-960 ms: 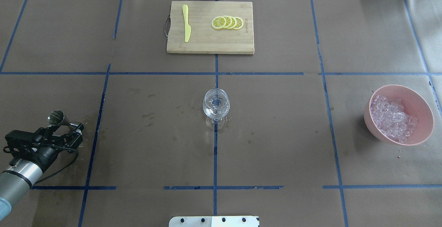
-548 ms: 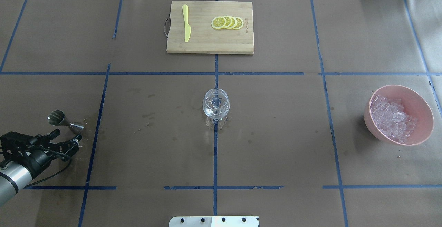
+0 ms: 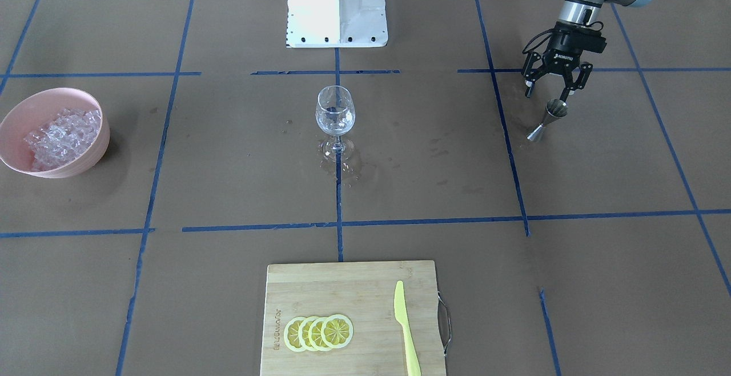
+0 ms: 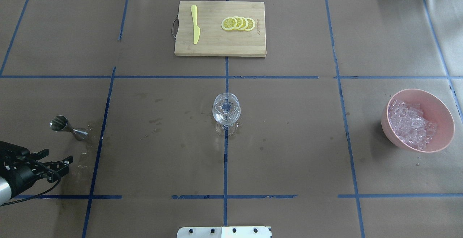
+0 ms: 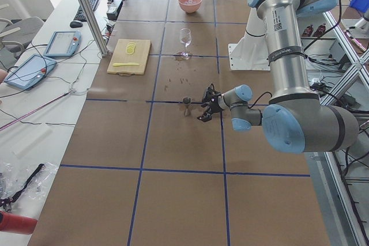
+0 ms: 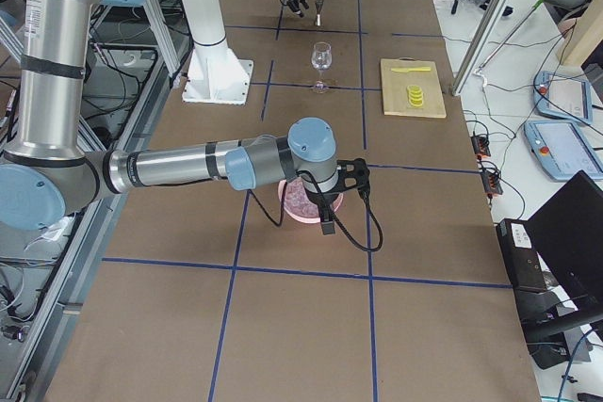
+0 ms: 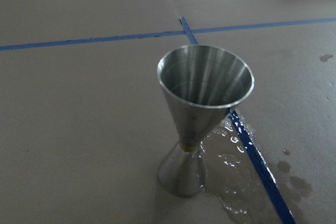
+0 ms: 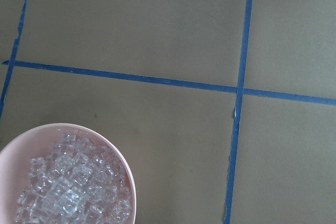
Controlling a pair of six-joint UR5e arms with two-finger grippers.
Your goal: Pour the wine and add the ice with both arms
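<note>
Steel and double-coned, the jigger [image 7: 202, 114] stands upright on the brown paper-covered surface [image 4: 289, 129], wide cone uppermost. It sits just beside a blue tape line [image 7: 254, 153], and a small puddle [image 7: 233, 203] glistens at its foot. The left arm [image 3: 578, 9] reaches in near it from the robot's side. Its jaws are spread apart and hold nothing. In the overhead view they are clear of the jigger, and the left wrist camera shows the whole jigger with no black finger against it.

The wine glass [image 4: 226, 112] stands upright at the middle of the surface, right on a tape line, with faint wet marks on the paper around its foot. The ice [image 4: 410, 124] is well away from it: a heap of small clear cubes inside the pink bowl [image 4: 443, 122], far over on the robot's right. The right arm [image 6: 179, 167] stretches out beside that bowl, on its outer side. Its jaws show only in the right side view (small and dark against the pink), so I cannot tell whether they are apart or together. The right wrist camera looks down on the bowl's rim and cubes at its lower left corner.

At the far edge lies a wooden cutting board [image 4: 217, 48]. A yellow knife [image 4: 195, 24] and a fanned row of lemon slices [image 4: 238, 24] lie on it, apart from each other. The white base block [image 3: 337, 4] sits at the robot's edge.
</note>
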